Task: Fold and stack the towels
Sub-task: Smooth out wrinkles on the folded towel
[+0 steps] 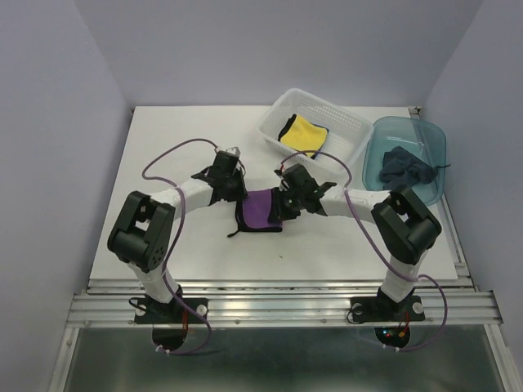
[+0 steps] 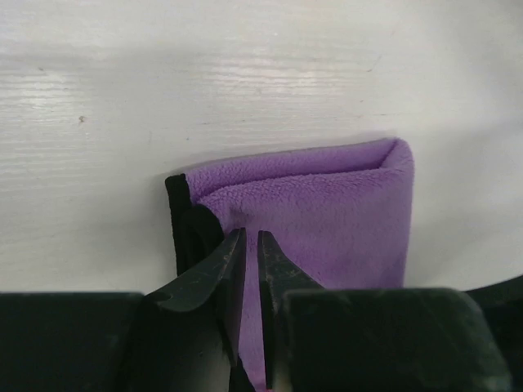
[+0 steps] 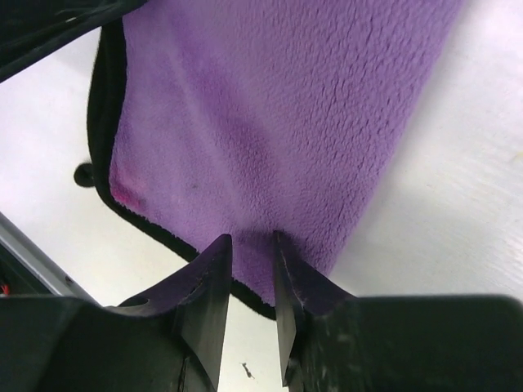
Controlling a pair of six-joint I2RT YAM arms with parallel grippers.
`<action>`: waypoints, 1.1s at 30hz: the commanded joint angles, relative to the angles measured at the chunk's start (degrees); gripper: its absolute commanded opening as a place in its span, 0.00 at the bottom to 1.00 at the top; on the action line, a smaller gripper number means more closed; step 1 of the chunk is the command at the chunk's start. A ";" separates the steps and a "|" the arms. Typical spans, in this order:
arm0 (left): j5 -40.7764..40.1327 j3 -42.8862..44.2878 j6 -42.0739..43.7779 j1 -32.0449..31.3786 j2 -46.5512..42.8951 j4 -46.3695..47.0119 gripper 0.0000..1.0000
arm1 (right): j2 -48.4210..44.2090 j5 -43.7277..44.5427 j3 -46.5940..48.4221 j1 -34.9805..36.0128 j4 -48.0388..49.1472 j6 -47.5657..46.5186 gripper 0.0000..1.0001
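Near the middle of the white table point(image 1: 163, 147), toward its near edge, the folded purple towel point(image 1: 263, 210) lies under the partly open fingers of the left gripper point(image 2: 252, 247) and the right gripper point(image 3: 252, 247).

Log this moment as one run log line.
purple towel: folded over | left gripper: part open over its edge | right gripper: part open over its edge | yellow towel: white basket | dark blue towel: teal bin
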 commanded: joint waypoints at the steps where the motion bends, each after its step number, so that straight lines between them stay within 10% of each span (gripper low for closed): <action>1: -1.56 1.45 1.09 -0.83 -9.75 -0.85 0.26 | -3.17 7.27 6.75 0.44 -1.23 0.27 0.33; 15: -0.16 -11.02 -2.95 -6.46 -18.65 0.64 0.27 | 9.91 12.83 22.14 -2.46 -5.45 -2.81 0.29; 33: -5.15 -17.63 -6.20 -6.46 -15.14 2.67 0.20 | 11.33 16.53 16.71 -3.60 -5.63 -1.22 0.31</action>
